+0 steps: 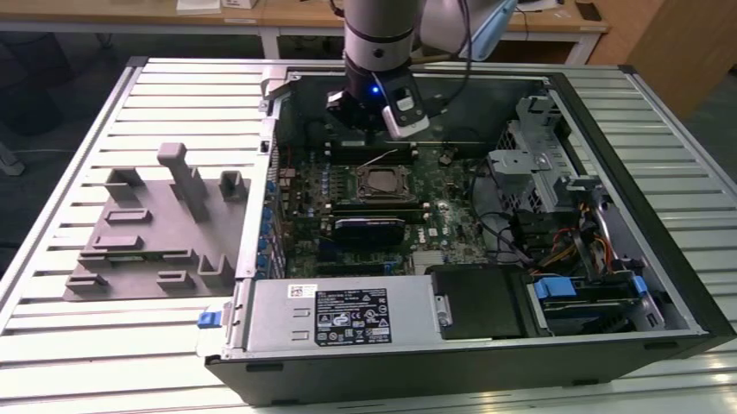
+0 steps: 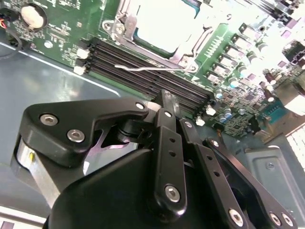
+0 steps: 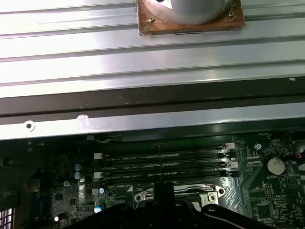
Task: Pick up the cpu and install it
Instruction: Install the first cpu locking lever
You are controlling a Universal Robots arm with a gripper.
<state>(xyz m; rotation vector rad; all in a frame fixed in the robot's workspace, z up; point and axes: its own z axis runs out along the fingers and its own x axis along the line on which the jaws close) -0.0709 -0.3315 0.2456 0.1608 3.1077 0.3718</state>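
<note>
We see the gripper (image 1: 371, 138) hanging inside the open case (image 1: 645, 285), just above the far edge of the board (image 1: 450, 228). The cpu (image 1: 379, 183) lies in its socket (image 2: 125, 26) at the middle of the board (its silver top glares bright in the second wrist view), apart from the gripper and just in front of it. In the second wrist view the black fingers (image 2: 167, 143) look pressed together with nothing between them. A grey fixture (image 1: 155, 237) sits on the table (image 1: 69, 155) at the exterior view's left.
</note>
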